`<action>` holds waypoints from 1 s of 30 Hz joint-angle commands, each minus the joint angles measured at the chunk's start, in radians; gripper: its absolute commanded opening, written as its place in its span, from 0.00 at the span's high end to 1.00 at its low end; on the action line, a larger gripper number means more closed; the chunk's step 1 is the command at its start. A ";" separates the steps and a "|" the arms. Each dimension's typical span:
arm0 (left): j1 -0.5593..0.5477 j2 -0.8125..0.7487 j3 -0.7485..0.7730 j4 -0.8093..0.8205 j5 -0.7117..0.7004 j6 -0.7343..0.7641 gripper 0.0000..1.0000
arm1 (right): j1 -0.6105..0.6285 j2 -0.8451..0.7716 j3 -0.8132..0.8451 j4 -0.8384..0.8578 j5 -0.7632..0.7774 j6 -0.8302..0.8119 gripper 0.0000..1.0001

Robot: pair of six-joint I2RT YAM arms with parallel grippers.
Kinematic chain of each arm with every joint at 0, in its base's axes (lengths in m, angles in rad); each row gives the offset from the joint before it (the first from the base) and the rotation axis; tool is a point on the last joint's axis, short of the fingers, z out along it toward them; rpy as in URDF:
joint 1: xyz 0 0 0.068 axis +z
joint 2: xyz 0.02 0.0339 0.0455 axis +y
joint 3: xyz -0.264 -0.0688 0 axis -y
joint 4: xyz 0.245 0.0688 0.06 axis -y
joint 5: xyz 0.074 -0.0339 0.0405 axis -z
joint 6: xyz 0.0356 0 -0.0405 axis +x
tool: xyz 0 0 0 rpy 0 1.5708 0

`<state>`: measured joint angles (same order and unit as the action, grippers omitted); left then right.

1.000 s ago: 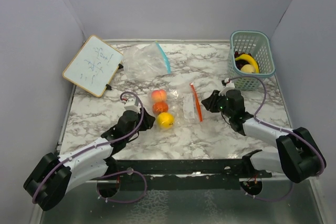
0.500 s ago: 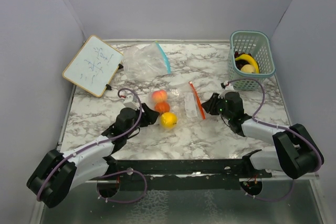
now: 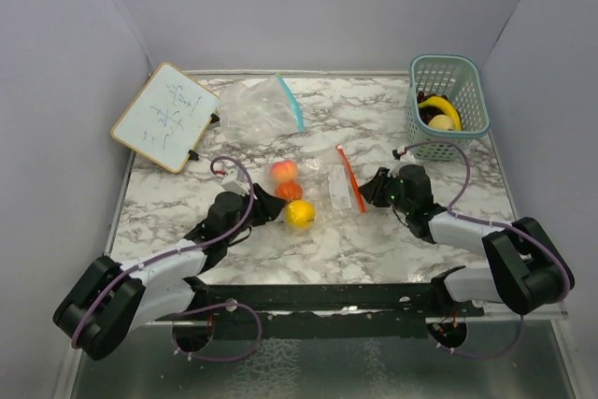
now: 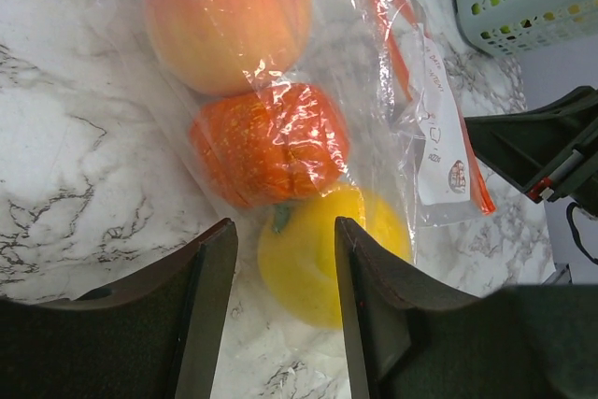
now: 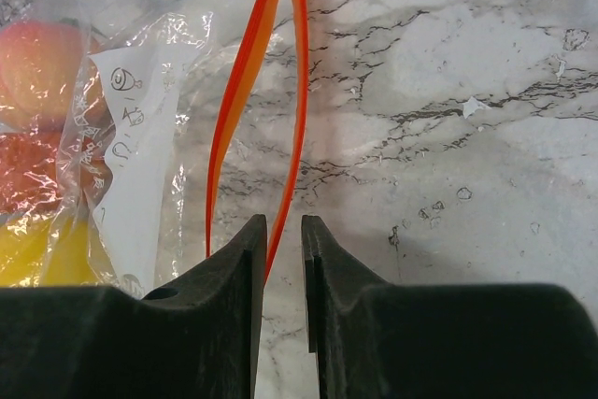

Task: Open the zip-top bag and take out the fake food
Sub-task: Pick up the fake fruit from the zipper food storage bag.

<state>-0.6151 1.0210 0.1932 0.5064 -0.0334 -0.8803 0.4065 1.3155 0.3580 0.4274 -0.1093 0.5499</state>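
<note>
A clear zip-top bag with an orange zip point(image 3: 348, 178) lies mid-table. It holds a peach point(image 3: 283, 171), a red-orange tomato point(image 3: 288, 191) and a yellow lemon point(image 3: 299, 214). My left gripper point(image 3: 269, 203) is open beside the fruit end. In the left wrist view the left gripper point(image 4: 285, 231) has the lemon point(image 4: 322, 249) just ahead between its fingertips, with the tomato point(image 4: 271, 142) and peach point(image 4: 229, 16) beyond. My right gripper point(image 3: 366, 189) is at the zip end. In the right wrist view it point(image 5: 279, 226) is narrowly open, with one orange zip lip point(image 5: 297, 91) running between the jaws.
A teal basket point(image 3: 447, 61) at the back right holds a banana point(image 3: 441, 106) and other toy fruit. A second clear bag with a blue zip point(image 3: 257, 107) lies at the back. A small whiteboard point(image 3: 165, 116) leans at the back left. Grey walls enclose the table.
My left gripper has moved only slightly beside the lemon. My right gripper has barely moved at the orange zip end. The bag shifted slightly.
</note>
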 commanded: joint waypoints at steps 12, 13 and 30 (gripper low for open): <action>0.005 0.235 0.060 0.220 0.099 -0.031 0.66 | 0.001 0.001 -0.027 0.039 -0.004 -0.002 0.77; 0.005 0.244 0.062 0.223 0.097 -0.032 0.69 | 0.002 -0.003 -0.032 0.042 -0.001 0.002 0.77; 0.027 0.045 0.054 -0.041 -0.056 0.020 0.65 | 0.002 -0.040 -0.063 0.044 0.001 0.013 0.77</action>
<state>-0.6109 1.1358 0.2459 0.5705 -0.0170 -0.8761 0.4065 1.2900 0.3069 0.4419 -0.1097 0.5571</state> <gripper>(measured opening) 0.246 0.233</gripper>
